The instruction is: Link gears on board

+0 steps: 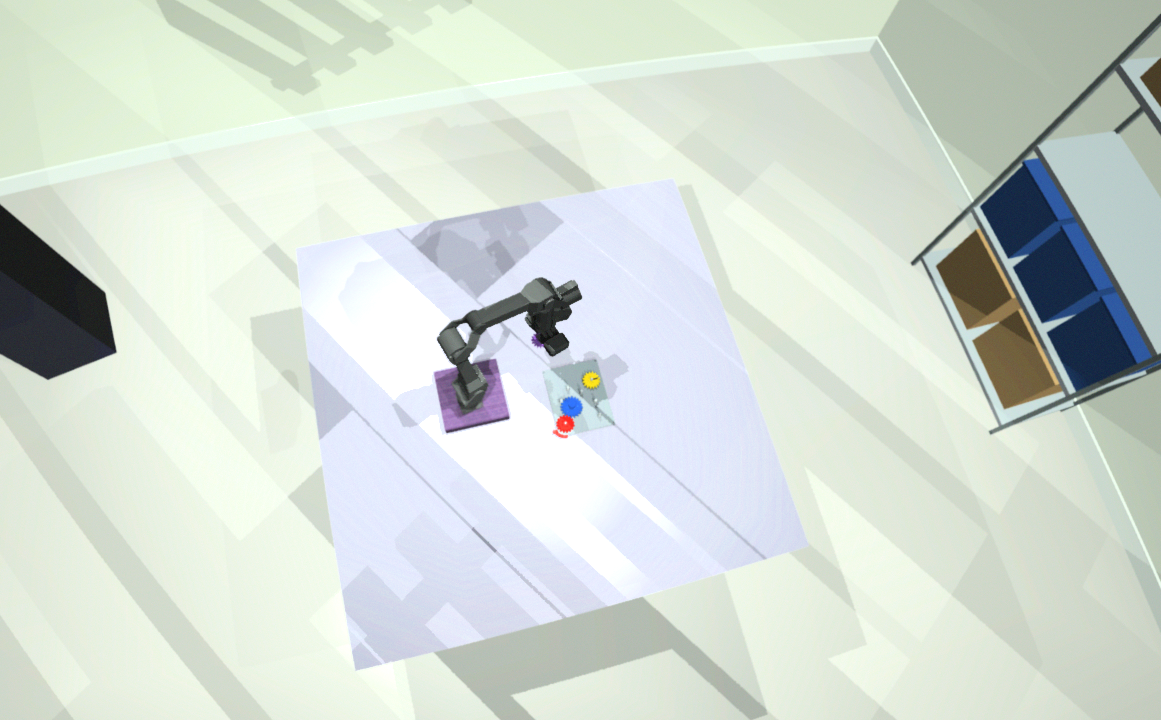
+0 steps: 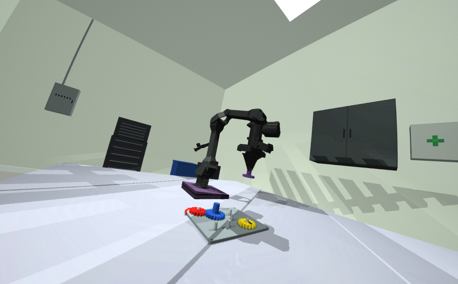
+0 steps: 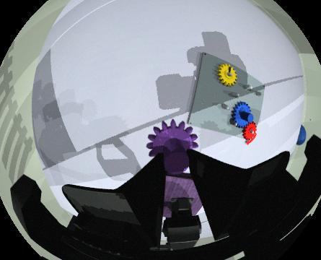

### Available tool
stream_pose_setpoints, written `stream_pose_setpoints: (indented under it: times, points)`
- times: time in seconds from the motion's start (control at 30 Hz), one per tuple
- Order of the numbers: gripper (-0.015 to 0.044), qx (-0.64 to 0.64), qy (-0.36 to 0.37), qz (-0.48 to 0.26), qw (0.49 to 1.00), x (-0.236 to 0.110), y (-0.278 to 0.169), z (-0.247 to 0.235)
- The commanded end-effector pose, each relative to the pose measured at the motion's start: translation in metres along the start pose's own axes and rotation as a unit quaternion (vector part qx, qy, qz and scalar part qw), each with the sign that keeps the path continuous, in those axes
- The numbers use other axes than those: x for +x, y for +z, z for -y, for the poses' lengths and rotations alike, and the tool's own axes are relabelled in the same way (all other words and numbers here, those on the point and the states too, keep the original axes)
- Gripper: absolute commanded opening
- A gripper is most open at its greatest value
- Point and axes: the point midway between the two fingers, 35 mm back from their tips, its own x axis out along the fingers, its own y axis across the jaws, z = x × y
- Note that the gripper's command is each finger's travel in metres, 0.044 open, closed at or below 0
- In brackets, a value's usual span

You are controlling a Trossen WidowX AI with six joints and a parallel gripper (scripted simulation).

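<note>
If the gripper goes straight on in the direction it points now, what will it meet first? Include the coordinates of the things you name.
Probably the table top (image 1: 700,447) (image 2: 117,226) (image 3: 113,72), beside the grey board (image 1: 604,419) (image 2: 223,234) (image 3: 205,87), with the held purple gear (image 1: 536,341) (image 2: 248,175) (image 3: 172,135) touching first; exact depth is unclear.

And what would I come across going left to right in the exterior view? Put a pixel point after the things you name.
A grey wall box (image 2: 62,102), dark stacked drawers (image 2: 126,146), a red gear (image 1: 562,424) (image 2: 195,212) (image 3: 247,133), a blue gear (image 1: 571,406) (image 2: 216,208) (image 3: 240,113), a yellow gear (image 1: 588,382) (image 2: 243,223) (image 3: 224,77), a dark two-door wall cabinet (image 2: 364,135), a white box with a green cross (image 2: 435,152).

We can't see the tips of the fingers where they overlap the purple gear's handle (image 3: 176,162). Beyond the hand (image 3: 176,159), the pegs (image 1: 596,402) are too small for us to count from the top.
</note>
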Motion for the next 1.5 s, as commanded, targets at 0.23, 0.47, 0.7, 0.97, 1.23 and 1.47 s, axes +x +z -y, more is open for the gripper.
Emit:
stream_pose_setpoints:
  times: [0.23, 0.47, 0.7, 0.97, 1.23, 1.47]
  points:
    - [0.0000, 0.003, -0.005, -0.001, 1.000, 0.012, 0.015, 0.025]
    - [0.0000, 0.011, -0.007, 0.000, 1.000, 0.019, 0.022, 0.041]
    - [0.0000, 0.015, -0.009, 0.001, 1.000, 0.028, 0.029, 0.058]
    - [0.0000, 0.010, -0.009, 0.001, 1.000, 0.037, 0.034, 0.078]
    - [0.0000, 0.007, -0.008, 0.002, 1.000, 0.046, 0.038, 0.098]
    - [0.0000, 0.006, -0.008, 0.002, 1.000, 0.053, 0.040, 0.115]
